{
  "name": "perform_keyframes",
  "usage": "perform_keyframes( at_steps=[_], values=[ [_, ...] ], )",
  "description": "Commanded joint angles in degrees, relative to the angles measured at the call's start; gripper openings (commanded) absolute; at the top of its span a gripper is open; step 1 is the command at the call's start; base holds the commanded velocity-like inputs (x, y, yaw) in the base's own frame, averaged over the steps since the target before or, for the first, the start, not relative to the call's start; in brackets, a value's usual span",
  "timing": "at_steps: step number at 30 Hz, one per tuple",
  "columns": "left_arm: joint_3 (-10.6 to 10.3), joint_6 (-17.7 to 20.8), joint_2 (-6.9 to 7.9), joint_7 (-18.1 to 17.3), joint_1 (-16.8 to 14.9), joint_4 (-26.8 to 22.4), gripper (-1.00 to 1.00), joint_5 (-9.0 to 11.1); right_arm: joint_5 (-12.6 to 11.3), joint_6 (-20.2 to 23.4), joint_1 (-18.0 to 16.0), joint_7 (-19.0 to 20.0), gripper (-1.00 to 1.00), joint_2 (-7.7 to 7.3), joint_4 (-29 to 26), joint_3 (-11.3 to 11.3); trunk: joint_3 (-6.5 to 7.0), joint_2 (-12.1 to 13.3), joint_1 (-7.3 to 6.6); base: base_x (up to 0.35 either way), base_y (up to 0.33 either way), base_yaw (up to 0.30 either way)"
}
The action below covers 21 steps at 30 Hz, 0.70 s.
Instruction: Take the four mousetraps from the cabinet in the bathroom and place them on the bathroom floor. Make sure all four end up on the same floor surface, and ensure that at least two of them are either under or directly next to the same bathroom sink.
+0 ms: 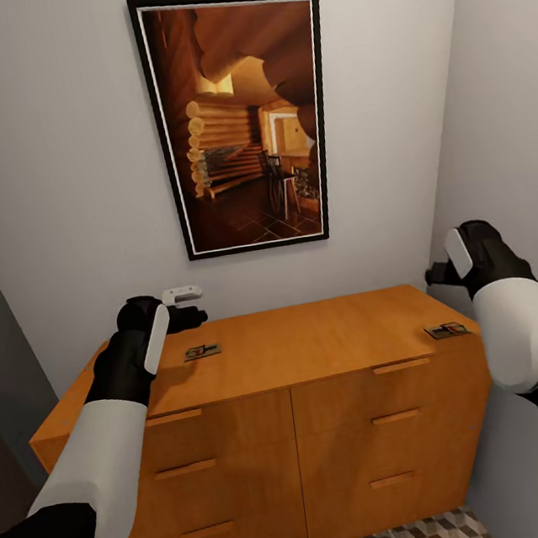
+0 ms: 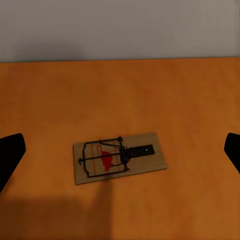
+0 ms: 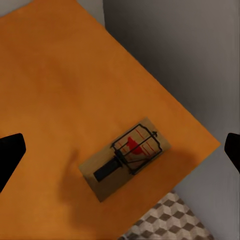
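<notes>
We held the left tool (image 1: 192,316) with fingers apart above one mousetrap (image 1: 202,351) lying flat on the cabinet (image 1: 320,398) top, lined up for a grasp. The right tool (image 1: 436,274), likewise spread, hung over another mousetrap (image 1: 447,330) near the corner.

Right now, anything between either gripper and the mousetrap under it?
Nothing visible. The left gripper hangs open above the left mousetrap, which lies flat on the cabinet top. The right gripper is open above the right mousetrap near the top's corner. Both wrist views show bare wood around each trap.
</notes>
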Motion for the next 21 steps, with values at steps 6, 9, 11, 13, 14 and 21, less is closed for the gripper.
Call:
perform_keyframes(
  at_steps=[6,9,11,13,14,21],
  values=[
    [-0.1,0.2,-0.03,0.5,0.0,0.6,1.0,0.6,0.2,0.2,-0.4,0.1,1.0,-0.25,1.1,-0.2,-0.07,0.0,0.0,0.0,0.0,0.0],
    [-0.1,0.2,-0.05,0.4,0.0,0.7,1.0,0.6,0.3,0.2,-0.4,0.1,1.0,-0.24,1.3,-0.2,-0.07,0.0,0.0,0.0,0.0,0.0],
    [0.0,0.2,-0.06,0.4,0.0,0.8,1.0,0.6,0.3,0.2,-0.4,0.1,1.0,-0.21,1.4,-0.2,-0.07,0.0,0.0,0.0,0.0,0.0],
    [0.0,0.2,-0.07,0.4,0.0,0.9,1.0,0.6,0.3,0.2,-0.5,0.1,1.0,-0.12,1.5,-0.2,-0.07,0.0,0.0,0.0,0.0,0.0],
    [0.0,0.2,-0.07,0.4,0.0,0.9,1.0,0.6,0.3,0.2,-0.5,0.1,1.0,-0.06,1.5,-0.2,-0.07,0.0,0.0,0.0,0.0,0.0],
    [0.0,0.2,-0.08,0.4,0.0,1.0,1.0,0.6,0.4,0.2,-0.5,0.1,1.0,0.19,1.9,-0.2,-0.07,0.0,0.0,0.0,0.0,0.0]
  ],
)
